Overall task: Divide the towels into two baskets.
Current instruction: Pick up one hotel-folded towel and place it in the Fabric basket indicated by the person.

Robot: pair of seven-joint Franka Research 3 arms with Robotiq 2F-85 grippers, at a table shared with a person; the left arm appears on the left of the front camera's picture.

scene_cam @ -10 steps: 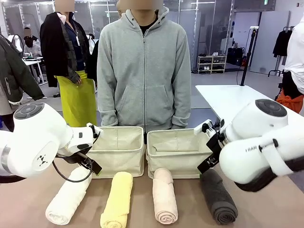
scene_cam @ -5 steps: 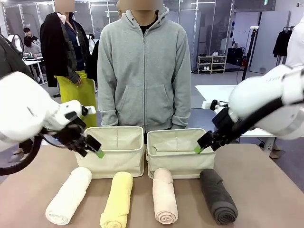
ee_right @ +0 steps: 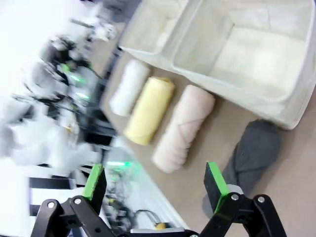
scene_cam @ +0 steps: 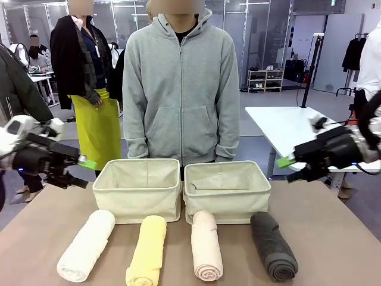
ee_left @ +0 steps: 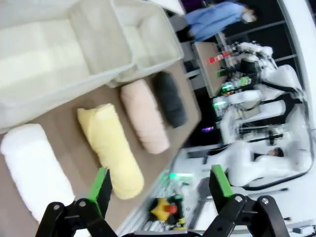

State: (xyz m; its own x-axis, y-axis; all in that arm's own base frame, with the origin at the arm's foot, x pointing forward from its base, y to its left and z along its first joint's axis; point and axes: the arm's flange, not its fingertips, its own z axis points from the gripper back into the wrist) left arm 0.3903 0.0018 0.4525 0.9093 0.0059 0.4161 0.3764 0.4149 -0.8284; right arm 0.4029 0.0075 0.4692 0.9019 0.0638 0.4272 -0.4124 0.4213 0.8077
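The left gripper [scene_cam: 83,173] hangs in the air near the far left corner of the bench [scene_cam: 333,238]. Its jaws are wide apart and hold nothing, and most of its arm is cut off by the picture's edge.

Four rolled towels lie side by side on the bench, outside the baskets. They are the white towel [scene_cam: 86,245], the yellow towel [scene_cam: 147,250], whose near end runs to the lower edge, the pink towel [scene_cam: 206,245] and the grey towel [scene_cam: 272,245].

Just behind them the left basket [scene_cam: 138,205] and right basket [scene_cam: 223,208] stand side by side. A person [scene_cam: 180,89] stands beyond, hands hidden behind the rims.

The right gripper [scene_cam: 288,170] hangs near the far right corner, also wide open and empty. Both wrist views are motion-blurred.
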